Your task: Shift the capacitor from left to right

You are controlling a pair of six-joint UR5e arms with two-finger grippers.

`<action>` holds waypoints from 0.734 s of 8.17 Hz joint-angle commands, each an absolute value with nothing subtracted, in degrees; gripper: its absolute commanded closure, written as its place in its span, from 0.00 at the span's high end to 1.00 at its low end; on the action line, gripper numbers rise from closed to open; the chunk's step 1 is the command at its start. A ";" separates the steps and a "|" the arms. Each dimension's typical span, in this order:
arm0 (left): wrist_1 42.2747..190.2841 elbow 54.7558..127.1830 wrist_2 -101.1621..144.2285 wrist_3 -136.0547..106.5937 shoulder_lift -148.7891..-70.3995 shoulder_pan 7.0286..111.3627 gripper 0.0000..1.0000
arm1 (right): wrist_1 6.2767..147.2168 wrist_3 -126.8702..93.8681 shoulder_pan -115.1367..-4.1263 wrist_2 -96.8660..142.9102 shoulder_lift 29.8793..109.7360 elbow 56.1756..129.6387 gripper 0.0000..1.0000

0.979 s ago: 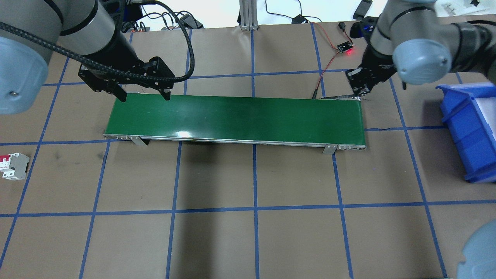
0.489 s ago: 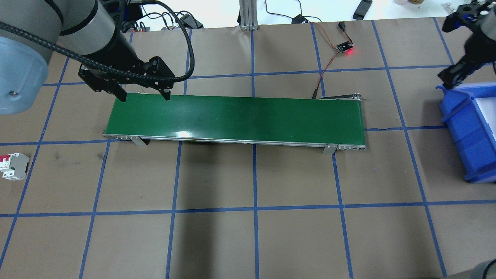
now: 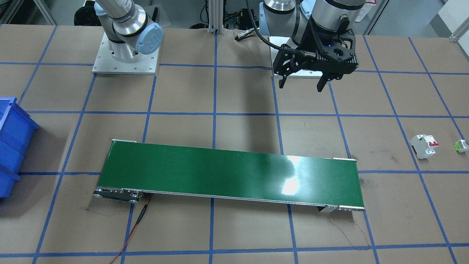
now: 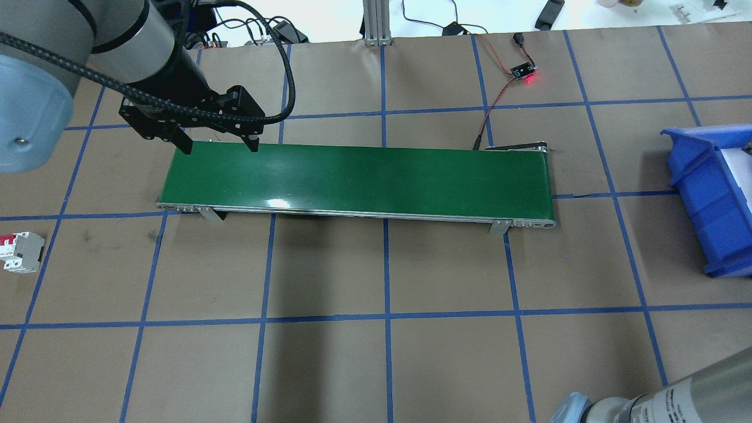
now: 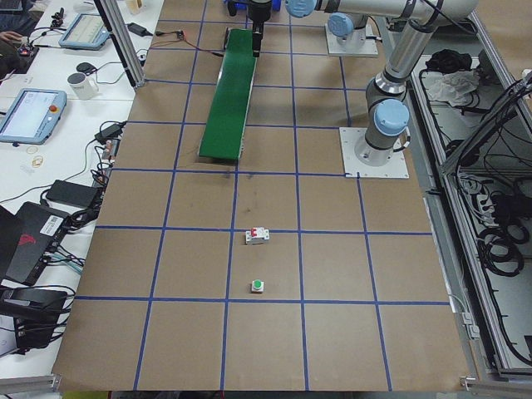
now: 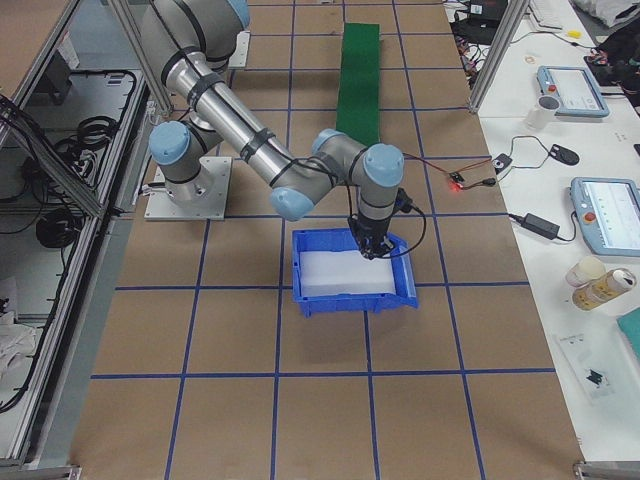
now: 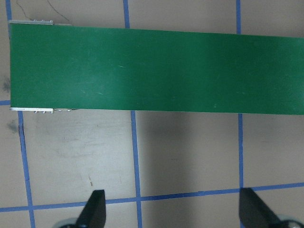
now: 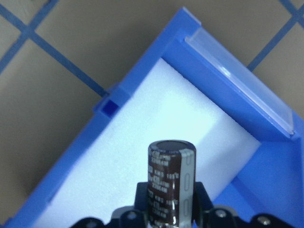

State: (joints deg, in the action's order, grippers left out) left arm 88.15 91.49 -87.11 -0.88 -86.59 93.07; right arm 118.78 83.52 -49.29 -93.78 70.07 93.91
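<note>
- Far left: white breaker [image 4: 20, 251] with red switches, on the table. Not the task's item.
- Left gripper [image 4: 219, 145]: hangs over the left end of the green belt [image 4: 364, 176], jaws spread wide, nothing between them.
- Right: blue bin [image 4: 702, 188], lined with white foam [image 8: 142, 137].
- Right gripper [image 6: 368, 246]: over the bin, jaws closed on the capacitor [image 8: 172, 180].

Step in hand, as judged: delivery. The capacitor is already on the right side and held above the bin, so only the set-down remains. The next move calls for a short descent inside the bin walls, well away from the blue rim. The jaws should then open once the part is low over the foam. Let go from higher up, a cylinder like this would likely tip and roll.

Capacitor against the jaws: it stands on end out of the gripper, its lower part clamped between the two jaws. Its dark top and grey-striped side stand clear above them. It appears to hang over the foam near one corner, not touching it.
</note>
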 commanded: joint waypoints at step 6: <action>88.15 91.49 -87.10 -0.88 -86.57 93.08 1.00 | 113.36 85.92 -47.80 -87.48 76.60 95.64 1.00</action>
